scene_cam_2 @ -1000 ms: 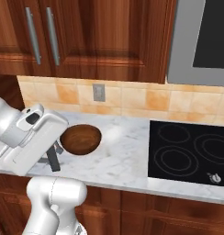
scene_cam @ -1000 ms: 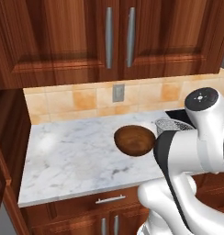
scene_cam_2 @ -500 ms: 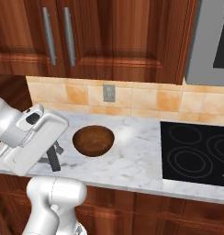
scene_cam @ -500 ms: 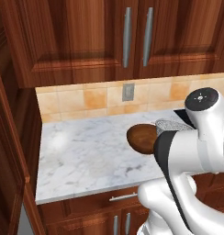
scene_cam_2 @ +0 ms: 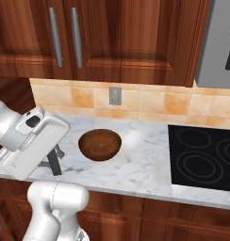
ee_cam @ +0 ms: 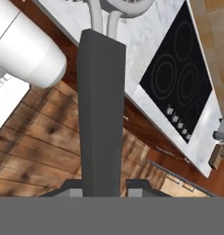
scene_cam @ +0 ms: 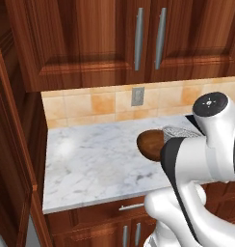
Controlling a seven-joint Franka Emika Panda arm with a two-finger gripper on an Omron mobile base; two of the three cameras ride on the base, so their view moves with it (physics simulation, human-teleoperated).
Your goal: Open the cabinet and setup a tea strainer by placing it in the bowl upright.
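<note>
The dark-brown bowl (scene_cam_2: 100, 144) sits upright and empty on the marble counter (scene_cam_2: 145, 160), left of the cooktop; it also peeks out from behind my arm (scene_cam: 149, 144). My gripper (ee_cam: 104, 186) is shut on the dark flat handle of the tea strainer (ee_cam: 102, 105), which runs straight out between the finger tips to pale wire loops at its far end. The strainer's silver mesh (scene_cam: 176, 131) shows just over my arm, beside the bowl. In the right base view the gripper (scene_cam_2: 52, 159) hangs left of the bowl, near the counter's front edge. The cabinet is in view.
Wall cabinets (scene_cam: 148, 43) with grey bar handles hang over the counter. A black cooktop (scene_cam_2: 204, 157) lies to the right. A wall outlet (scene_cam_2: 114, 95) sits on the tiled backsplash. A tall reddish-brown wood panel (scene_cam: 13, 144) stands at the far left edge.
The whole scene has slid to the right in both base views, so the camera has moved left. The arm keeps its pose and the bowl stays put on the counter.
</note>
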